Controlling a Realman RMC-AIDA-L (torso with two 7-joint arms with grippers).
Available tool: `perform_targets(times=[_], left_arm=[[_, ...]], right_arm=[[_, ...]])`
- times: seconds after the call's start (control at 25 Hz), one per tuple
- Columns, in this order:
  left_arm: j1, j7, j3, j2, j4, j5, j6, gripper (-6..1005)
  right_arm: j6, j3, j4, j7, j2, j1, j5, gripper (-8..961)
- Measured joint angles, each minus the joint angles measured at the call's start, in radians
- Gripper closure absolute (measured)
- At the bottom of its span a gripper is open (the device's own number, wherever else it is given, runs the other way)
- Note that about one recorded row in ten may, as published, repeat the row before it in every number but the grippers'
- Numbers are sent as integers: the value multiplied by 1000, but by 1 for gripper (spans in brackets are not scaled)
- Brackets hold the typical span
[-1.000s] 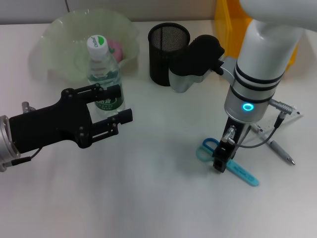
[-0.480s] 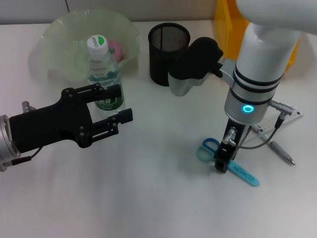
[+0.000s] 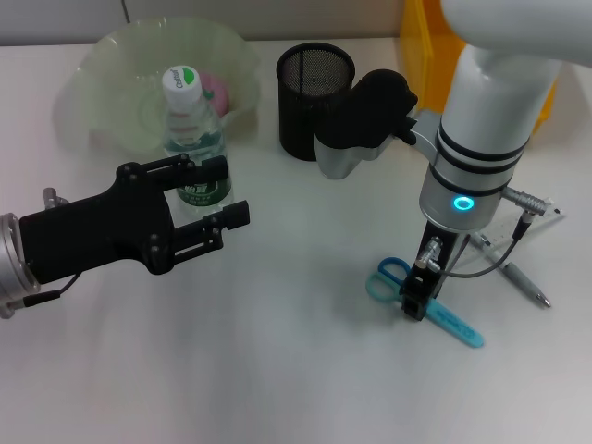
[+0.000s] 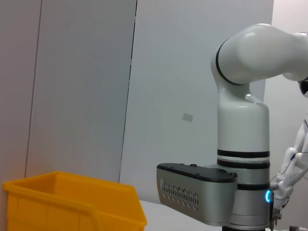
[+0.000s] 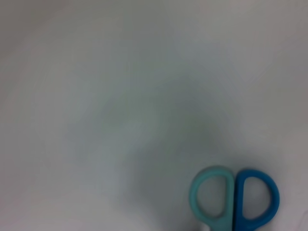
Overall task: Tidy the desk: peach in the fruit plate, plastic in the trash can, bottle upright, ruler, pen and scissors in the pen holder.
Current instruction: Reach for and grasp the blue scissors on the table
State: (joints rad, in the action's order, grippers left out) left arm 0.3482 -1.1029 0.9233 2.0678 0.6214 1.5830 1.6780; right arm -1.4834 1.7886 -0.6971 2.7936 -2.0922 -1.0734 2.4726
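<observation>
R gripper [image 3: 413, 303] is down on the blue scissors [image 3: 435, 305] on the desk [image 3: 296, 370], jaws closing on the shank just past the handle loops; wrist cam shows the two loops [image 5: 236, 199] flat on the top. L gripper [image 3: 217, 199] hangs w/ jaws spread, right by the upright bottle [image 3: 192, 139], apart from it. Peach [image 3: 217, 90] sits in the fruit plate [image 3: 111, 65]. Pen holder [image 3: 314, 88] stands behind; pen [image 3: 523, 282] lies to the R.
</observation>
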Motion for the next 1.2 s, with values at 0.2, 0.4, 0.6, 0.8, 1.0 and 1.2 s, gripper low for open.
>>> perform_targets(times=[0.2, 0.4, 0.6, 0.8, 1.0, 1.2], left_arm=[[2, 0, 0, 0, 0, 0, 0, 409], [3, 0, 0, 0, 0, 0, 0, 409], [5, 0, 0, 0, 0, 0, 0, 409], [5, 0, -5, 0, 0, 0, 0, 409], [5, 0, -17, 0, 0, -8, 3, 409], [2, 0, -57, 0, 0, -13, 10, 409]], right_arm=[[0, 1, 0, 0, 0, 0, 0, 619], [2, 2, 1, 0, 0, 2, 0, 645], [2, 3, -1, 0, 0, 2, 0, 672], [4, 4, -38, -1, 0, 20, -1, 678], [-1, -4, -95, -1, 0, 52, -2, 678], [-5, -7, -121, -1, 1, 82, -1, 679]])
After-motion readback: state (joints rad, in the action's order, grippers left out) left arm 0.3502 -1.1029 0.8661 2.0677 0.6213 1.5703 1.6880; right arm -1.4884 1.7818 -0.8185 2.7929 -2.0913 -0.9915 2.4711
